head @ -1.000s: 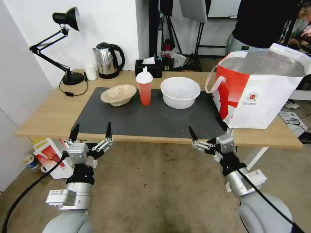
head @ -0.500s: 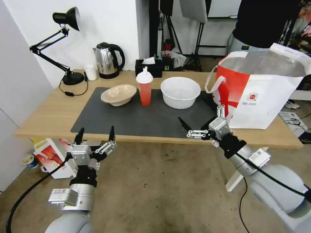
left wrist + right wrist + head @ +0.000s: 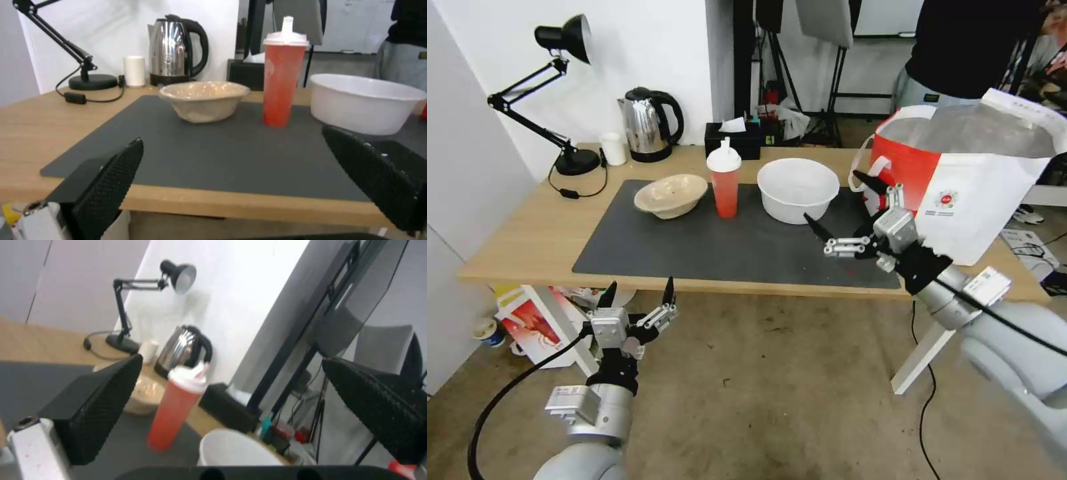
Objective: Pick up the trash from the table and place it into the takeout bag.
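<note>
The right gripper (image 3: pixel 839 202) was above the right part of the dark mat (image 3: pixel 694 247), between the white bowl (image 3: pixel 798 189) and the takeout bag (image 3: pixel 960 180). Its two black fingers (image 3: pixel 817 229) were spread wide apart and they held nothing; they did not touch the bowl or the bag. The left gripper (image 3: pixel 638 294) was lower, in front of the near edge of the table (image 3: pixel 527 233) and a little above the height of its top, with its fingers also wide apart and empty. All the trash stood on the mat in one row: the beige bowl (image 3: pixel 670 195) on the left, the red cup (image 3: pixel 724 181) with its white lid in the middle, and the white bowl on the right, near the bag. In the left wrist view, the beige bowl (image 3: pixel 203 101), the red cup (image 3: pixel 281 71) and the white bowl (image 3: pixel 364 101) were upright and apart from each other. The takeout bag stood open at the right end of the table, just beside the mat. Behind the trash were a kettle (image 3: pixel 650 125), a black desk lamp (image 3: pixel 557 93), a small white cup (image 3: pixel 614 148) and a black tissue box (image 3: pixel 732 139).
</note>
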You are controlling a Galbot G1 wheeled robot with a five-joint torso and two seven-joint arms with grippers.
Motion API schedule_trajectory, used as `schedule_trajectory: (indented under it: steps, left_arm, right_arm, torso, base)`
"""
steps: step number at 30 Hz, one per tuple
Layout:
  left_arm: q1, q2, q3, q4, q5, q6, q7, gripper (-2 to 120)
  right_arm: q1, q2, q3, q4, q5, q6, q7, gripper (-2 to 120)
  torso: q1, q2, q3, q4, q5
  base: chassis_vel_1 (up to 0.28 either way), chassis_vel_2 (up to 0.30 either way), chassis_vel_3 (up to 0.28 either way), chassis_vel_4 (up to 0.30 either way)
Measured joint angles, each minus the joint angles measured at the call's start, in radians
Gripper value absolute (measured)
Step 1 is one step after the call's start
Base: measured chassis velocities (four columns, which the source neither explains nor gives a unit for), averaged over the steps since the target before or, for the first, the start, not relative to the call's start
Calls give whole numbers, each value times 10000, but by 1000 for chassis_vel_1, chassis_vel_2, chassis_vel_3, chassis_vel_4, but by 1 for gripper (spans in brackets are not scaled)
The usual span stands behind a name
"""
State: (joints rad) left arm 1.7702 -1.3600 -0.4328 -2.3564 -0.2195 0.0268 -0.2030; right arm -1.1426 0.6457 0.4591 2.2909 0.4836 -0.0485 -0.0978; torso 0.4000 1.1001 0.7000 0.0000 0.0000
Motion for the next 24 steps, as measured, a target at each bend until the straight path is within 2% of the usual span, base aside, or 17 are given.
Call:
schedule_trajectory:
  steps: [8, 11, 13, 14, 16, 17, 18, 19, 20, 21, 22, 23, 24]
  left_arm:
    - [6, 15, 22, 72, 86, -7, 8, 100]
    - [20, 12, 33, 80, 147, -8, 6, 100]
    - [23, 12, 36, 80, 166, -8, 7, 100]
    - [29, 5, 40, 80, 239, -25, 18, 100]
    - [-74, 49, 108, 152, 272, -37, 22, 100]
    - [-74, 49, 108, 152, 272, -37, 22, 100]
    - [-227, 149, 236, 255, 270, -42, 27, 100]
    - [-227, 162, 260, 291, 268, -67, 27, 100]
    - [-227, 162, 260, 291, 268, -67, 27, 100]
    - [-225, 161, 276, 298, 260, -152, 31, 100]
    - [-251, 134, 271, 300, 257, -231, 34, 100]
    - [-251, 134, 271, 300, 257, -231, 34, 100]
    - [-290, 112, 252, 300, 257, -253, 34, 100]
  right_arm:
    - [1471, -570, -541, -380, 1062, 16, -508, 100]
    - [2612, -908, -1426, -774, 1872, 6, -920, 100]
    - [2862, -971, -1626, -858, 2036, -12, -977, 100]
    - [3713, -1160, -2197, -1151, 2572, -137, -1321, 100]
    - [4816, -1537, -2790, -1599, 3532, -798, -2114, 100]
    - [4816, -1537, -2790, -1599, 3532, -798, -2114, 100]
    - [5296, -1737, -3047, -1795, 4168, -1372, -2411, 100]
    - [5842, -1768, -3485, -1961, 4769, -1867, -2443, 100]
    - [5842, -1768, -3485, -1961, 4769, -1867, -2443, 100]
    - [6332, -1716, -3915, -2116, 5159, -2343, -2416, 100]
    - [6862, -1574, -4426, -2343, 5380, -2874, -2434, 100]
    - [6862, -1574, -4426, -2343, 5380, -2874, -2434, 100]
    - [7134, -1450, -4705, -2498, 5397, -3309, -2495, 100]
  torso:
    - [0, 0, 0, -1, 0]
    - [0, -1, 1, 1, 1]
    - [0, 0, 0, -1, 2]
    - [0, -1, 0, -1, 1]
    - [1, -1, 1, 12, 5]
    - [1, -1, 1, 12, 5]
    - [1, -1, 0, -12, -9]
    - [0, 0, 0, -13, -6]
    - [0, 0, 0, -13, -6]
    - [0, -1, 0, -9, 8]
    - [-1, 0, 0, 4, 0]
    - [-1, 0, 0, 4, 0]
    - [0, -1, 0, 5, -5]
  base:
    - [0, 0, 0, 0]
    - [0, 0, 0, 0]
    - [0, 0, 0, 0]
    - [0, 0, 0, 0]
    - [0, 0, 0, 0]
    - [0, 0, 0, 0]
    - [0, 0, 0, 0]
    - [0, 0, 0, 0]
    - [0, 0, 0, 0]
    - [0, 0, 0, 0]
    - [0, 0, 0, 0]
    - [0, 0, 0, 0]
    - [0, 0, 0, 0]
